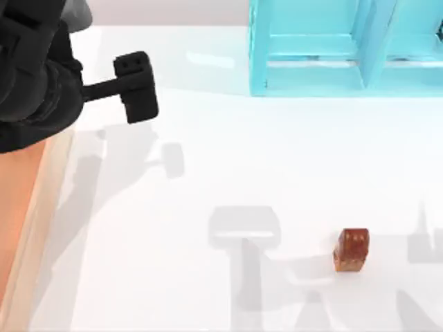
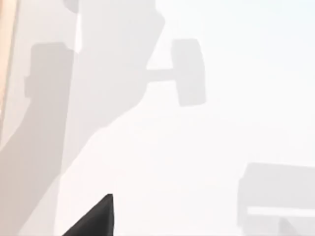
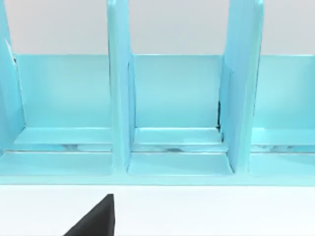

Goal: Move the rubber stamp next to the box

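Far from the box, toward the right and near side of the white surface, stands the stamp. It is a small reddish-brown block with pale dots on top, it stands alone, and nothing touches it. The box shows its tan rim and orange inside at the left edge of the surface, so the stamp has almost the whole width of the surface to cross. Nothing lies between the stamp and the box.

Beyond the stamp, at the far side and well apart from the box, stands a cyan shelf with upright dividers; the right wrist view looks straight into its compartments.

The left arm hangs over the far end of the box, and a dark part of the arm reaches out from there toward the middle. Of the left gripper I see one dark tip, over bare surface just beside the box rim, so I cannot tell whether it is wide or narrow. The same holds for the right gripper, which faces the shelf.

I judge that the task is not begun. The stamp is small and glossy: a grasp off its centre could make it slip or tip over. A release too close could put it against the box rim or inside the box.
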